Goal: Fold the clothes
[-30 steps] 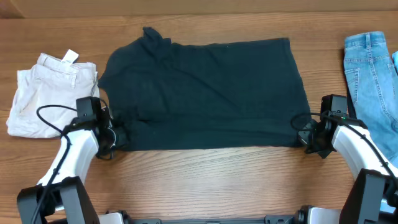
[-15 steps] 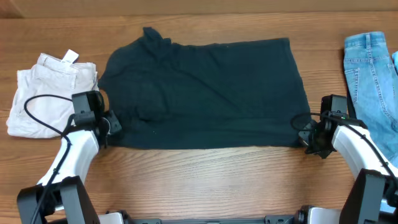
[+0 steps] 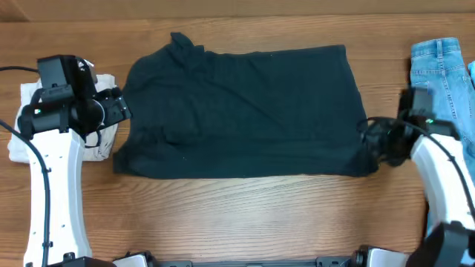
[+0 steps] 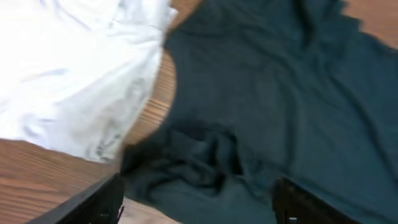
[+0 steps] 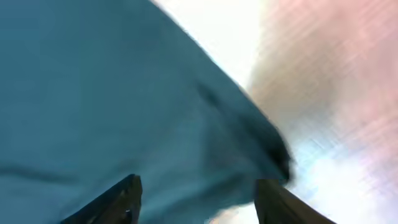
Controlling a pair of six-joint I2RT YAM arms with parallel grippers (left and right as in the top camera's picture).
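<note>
The dark T-shirt (image 3: 245,111) lies spread flat mid-frame on the bench (image 3: 245,222). The left fingers (image 4: 99,200) stand apart, released, above its crumpled left edge, beside the beige shorts (image 4: 74,62). The right fingers (image 5: 280,202) are spread at its right edge, holding nothing.

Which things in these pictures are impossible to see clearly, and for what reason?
Overhead: the left arm covers much of the beige shorts.
Overhead: the right picture edge cuts off the jeans.
Right wrist: blur smears the T-shirt; its folds are unreadable.
Left wrist: the bottom picture edge cuts off the left gripper; only its fingertips show.
</note>
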